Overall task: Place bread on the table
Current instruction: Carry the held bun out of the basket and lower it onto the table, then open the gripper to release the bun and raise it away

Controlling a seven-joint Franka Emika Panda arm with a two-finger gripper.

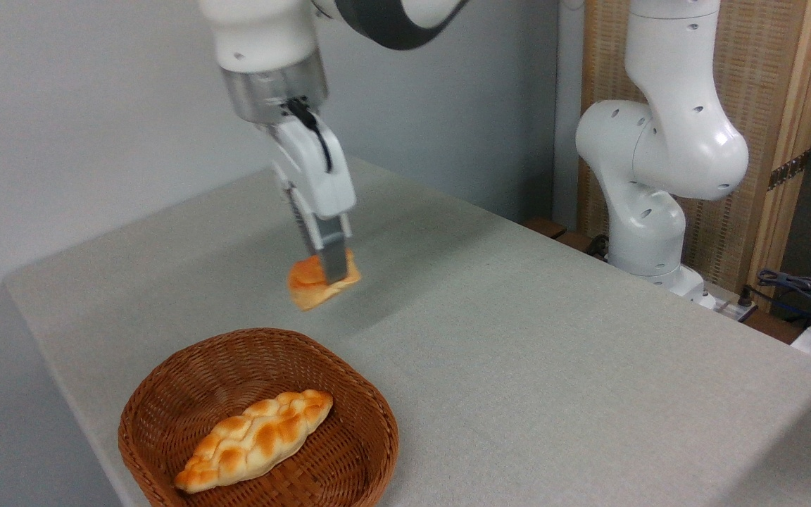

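The bread (314, 285), a small golden-orange bun, hangs in the air above the grey-beige table (518, 338), up and to the right of the wicker basket. My gripper (330, 271) points downward and is shut on the bun, its near finger (335, 260) crossing the bun's front. The bun tilts, its paler underside facing down-left. A faint shadow lies on the cloth to its right.
A brown wicker basket (370, 436) sits at the table's near left corner with a long braided loaf (254, 440) inside. The arm's white base (648, 225) stands at the far right edge. Cables (800, 289) lie beyond the table on the right.
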